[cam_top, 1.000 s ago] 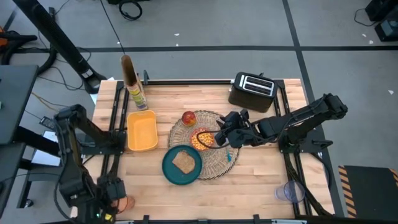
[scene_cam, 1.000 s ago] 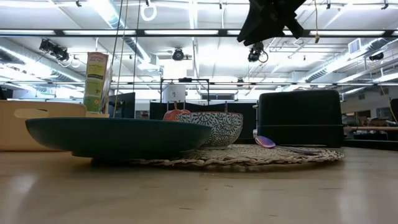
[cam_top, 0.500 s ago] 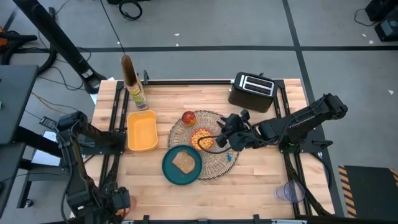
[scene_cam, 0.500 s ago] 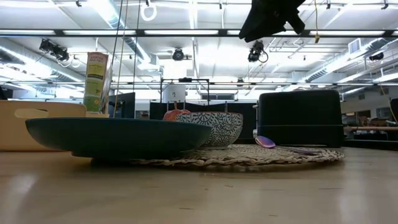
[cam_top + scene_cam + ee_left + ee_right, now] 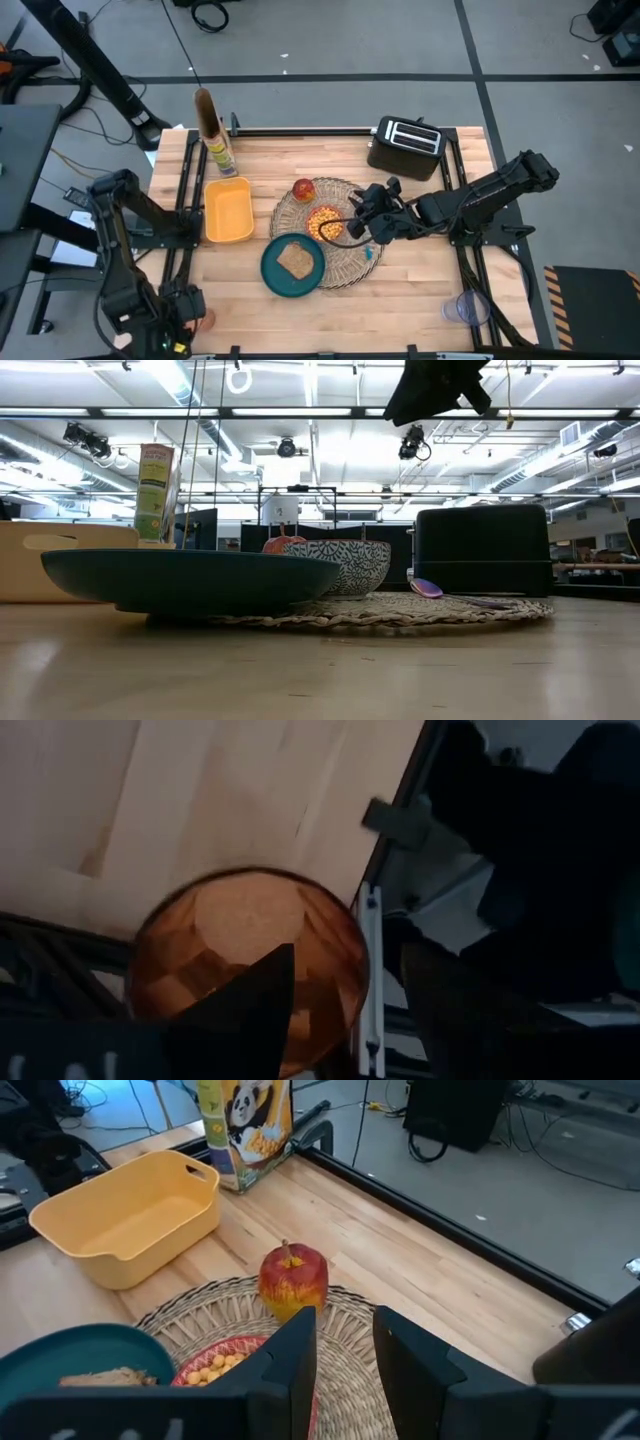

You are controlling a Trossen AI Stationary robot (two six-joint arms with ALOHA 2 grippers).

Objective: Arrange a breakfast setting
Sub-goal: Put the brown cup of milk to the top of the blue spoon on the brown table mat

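**Right claw over the placemat, left claw at the counter's edge by the orange cup**

The round woven placemat (image 5: 328, 232) lies mid-counter (image 5: 420, 270); the teal plate (image 5: 292, 266) sits on its near-left edge with the brown toast slice (image 5: 295, 260) on it; the small bowl (image 5: 325, 222), filled with yellow-orange pieces, stands at the mat's centre; the red apple (image 5: 304, 189) rests on the mat's far-left part, just beside the bowl; the blue spoon (image 5: 369, 251) shows only as a sliver at the mat's right rim, mostly hidden under the right arm.

The right claw (image 5: 357, 226) hangs above the mat just right of the bowl; in its wrist view the two dark fingers (image 5: 290, 1355) stand a narrow gap apart with nothing between them, the apple showing beyond. In the low view the claw itself appears, dark, at the top edge.

The left claw (image 5: 178, 322) is down at the counter's near-left corner, off the wood; the translucent orange cup (image 5: 250, 960) fills its wrist view with one finger (image 5: 245, 1010) over the cup's mouth and the other outside the rim; whether the fingers grip the wall I cannot tell. From above the cup is only an orange glimpse beside the claw.

A yellow tub (image 5: 228, 210), a cereal box (image 5: 221, 152) and a black toaster (image 5: 405, 146) stand elsewhere on the counter.
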